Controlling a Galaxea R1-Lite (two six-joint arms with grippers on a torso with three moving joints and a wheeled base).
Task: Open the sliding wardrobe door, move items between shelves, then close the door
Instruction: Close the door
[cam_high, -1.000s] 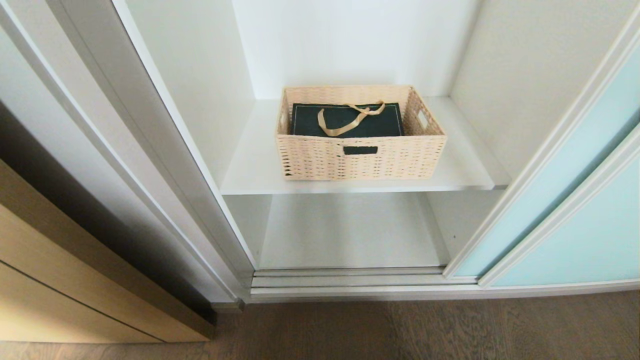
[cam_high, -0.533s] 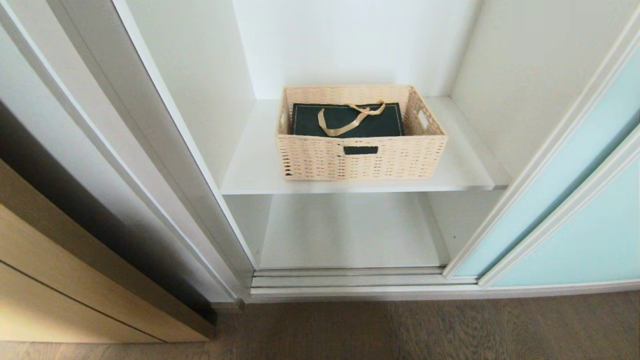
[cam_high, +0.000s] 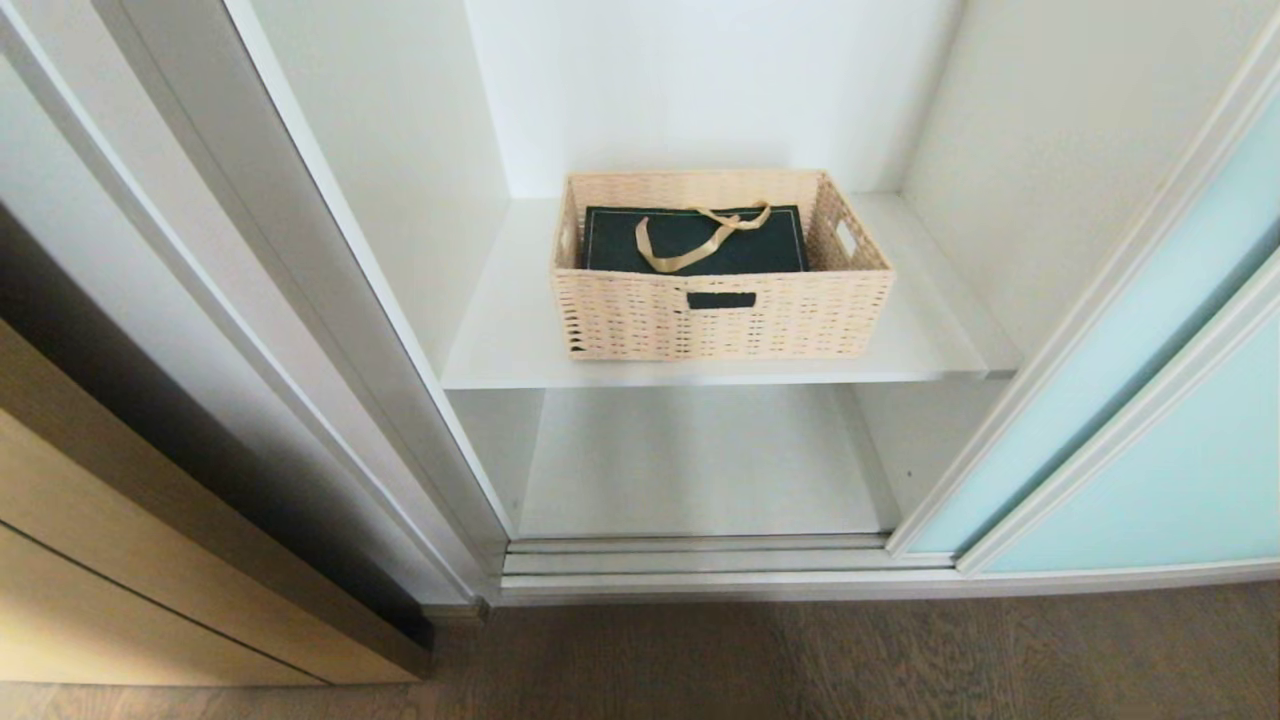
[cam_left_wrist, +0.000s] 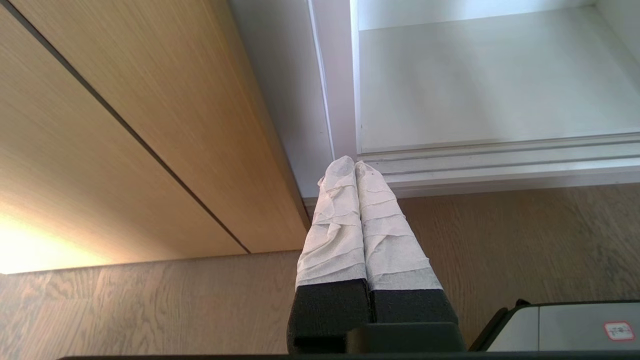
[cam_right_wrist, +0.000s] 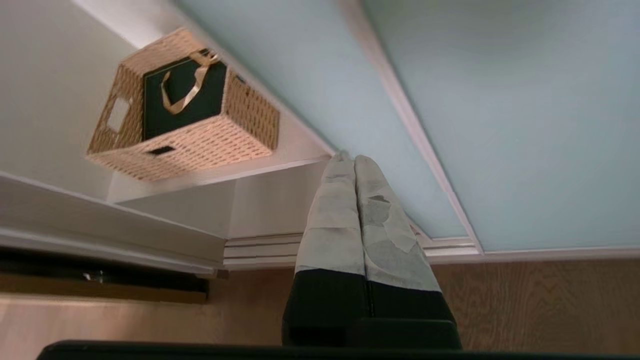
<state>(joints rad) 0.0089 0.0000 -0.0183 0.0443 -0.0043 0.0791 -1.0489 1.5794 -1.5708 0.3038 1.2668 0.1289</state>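
I am reading the task state as follows. The sliding wardrobe door is standing open, pushed to the right of the opening, so I am treating the opening step as complete. The wicker basket is sitting on the upper shelf, roughly centred, with the dark green gift bag lying flat inside it, gold ribbon handle on top. The lower shelf beneath is holding nothing that I can see.

Neither arm is appearing in the head view. The left end effector is hanging low over the wood-grain floor, near the door track and beside the light wood cabinet front; its wrapped fingers are pressed together and holding nothing. The right end effector is pointing toward the edge of the door frame, near the shelf end, fingers likewise pressed together and empty.

My judgement: whether the transfer is done cannot be told from these views. Closing the door is remaining in either case.
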